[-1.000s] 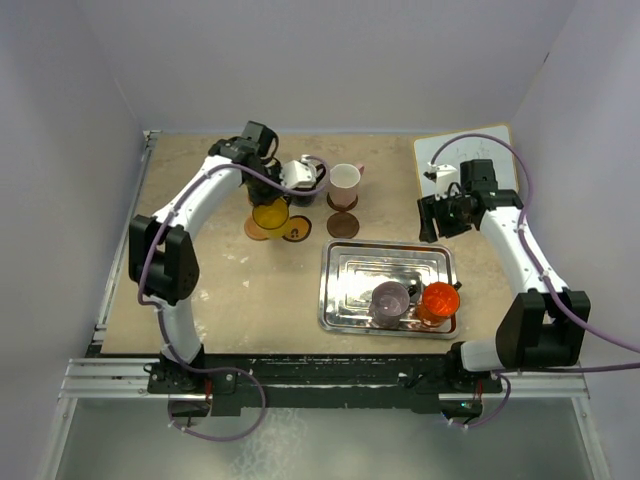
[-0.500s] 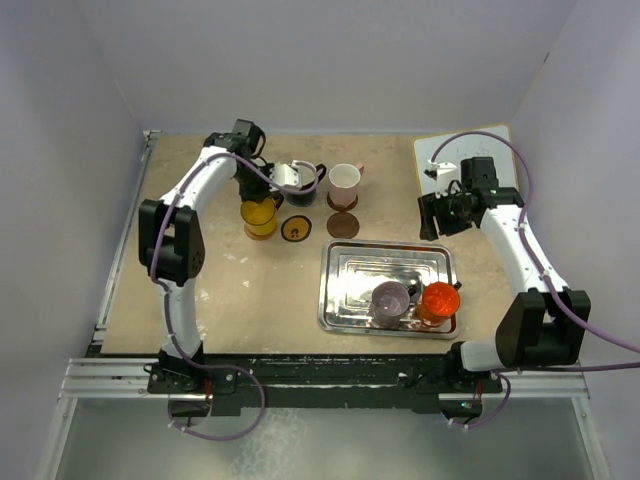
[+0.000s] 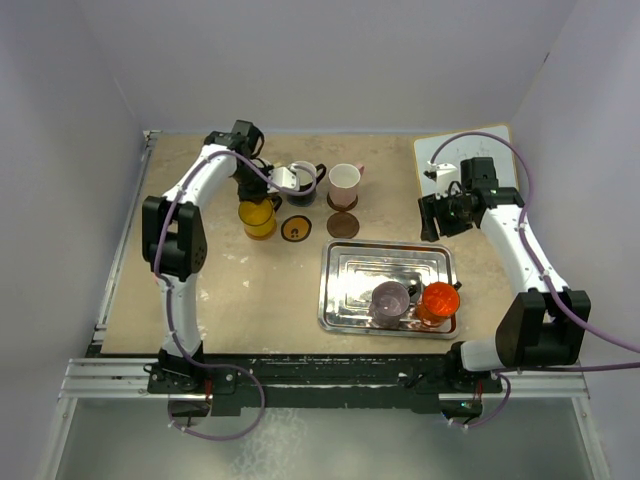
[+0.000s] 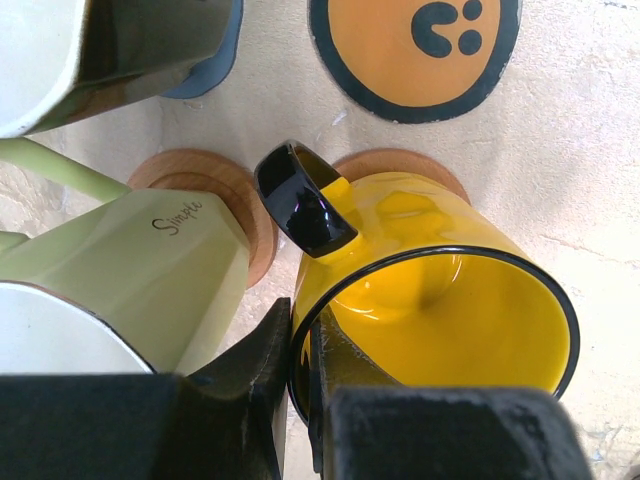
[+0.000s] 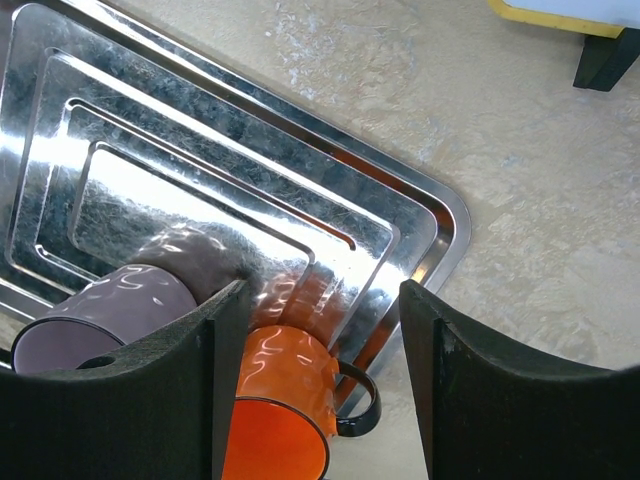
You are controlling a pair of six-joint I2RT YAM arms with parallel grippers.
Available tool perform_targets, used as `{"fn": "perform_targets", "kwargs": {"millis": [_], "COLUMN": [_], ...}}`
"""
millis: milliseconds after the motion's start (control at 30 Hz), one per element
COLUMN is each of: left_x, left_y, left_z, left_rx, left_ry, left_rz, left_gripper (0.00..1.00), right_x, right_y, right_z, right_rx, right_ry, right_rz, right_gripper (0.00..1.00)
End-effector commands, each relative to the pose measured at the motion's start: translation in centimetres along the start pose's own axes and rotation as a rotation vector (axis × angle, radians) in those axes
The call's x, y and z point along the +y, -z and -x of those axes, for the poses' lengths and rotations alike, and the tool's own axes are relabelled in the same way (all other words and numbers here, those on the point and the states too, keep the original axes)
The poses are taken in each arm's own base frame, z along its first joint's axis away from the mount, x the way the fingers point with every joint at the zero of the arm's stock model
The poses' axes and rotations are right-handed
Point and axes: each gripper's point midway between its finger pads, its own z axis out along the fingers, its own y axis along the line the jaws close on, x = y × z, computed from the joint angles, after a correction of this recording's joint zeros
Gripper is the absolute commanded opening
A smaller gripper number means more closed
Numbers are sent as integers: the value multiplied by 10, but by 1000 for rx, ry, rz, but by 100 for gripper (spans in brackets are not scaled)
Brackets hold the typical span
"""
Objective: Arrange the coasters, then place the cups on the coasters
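Observation:
My left gripper (image 4: 300, 322) is shut on the rim of the yellow-orange cup (image 4: 440, 300), one finger inside and one outside. That cup (image 3: 258, 218) stands on an orange-brown coaster (image 4: 400, 162). Beside it the cream cup (image 4: 130, 270) sits on another orange-brown coaster (image 4: 215, 190). A black cup (image 3: 300, 188) stands on the blue coaster (image 4: 215, 60). The black coaster with the orange face (image 3: 296, 229) and a dark brown coaster (image 3: 343, 226) lie bare. The pinkish-white cup (image 3: 345, 180) stands behind them. My right gripper (image 5: 320, 300) hangs open behind the orange-red cup (image 5: 280, 400) and the purple cup (image 5: 100, 320).
The steel tray (image 3: 388, 262) lies in front of the right arm and holds the purple and orange-red cups at its near edge. A white board with a yellow edge (image 3: 465, 160) lies at the back right corner. Grey walls close in the table on three sides.
My left arm has swung left, bringing the yellow-orange cup from beside the orange-brown coaster onto it. The right arm has not moved.

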Motion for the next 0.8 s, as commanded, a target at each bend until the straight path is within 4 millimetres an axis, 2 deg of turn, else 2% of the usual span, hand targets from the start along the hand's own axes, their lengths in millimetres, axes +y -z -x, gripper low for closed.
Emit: {"fn": "perform_targets", "kwargs": {"millis": [0, 433, 767], "left_x": [14, 13, 15], "left_y": [15, 2, 7], "left_z": [13, 6, 6], "left_rx": [-60, -46, -34], "left_ry": [-48, -44, -31], "left_rz": [36, 11, 24], "left_gripper": [3, 3, 23], "right_x": [-5, -8, -16], "right_y": [9, 14, 15], "right_z": [9, 2, 6], "right_rx": [-14, -16, -30], "right_ry": [16, 15, 30], "right_rz": [-15, -38, -79], "right_gripper": [64, 64, 64]}}
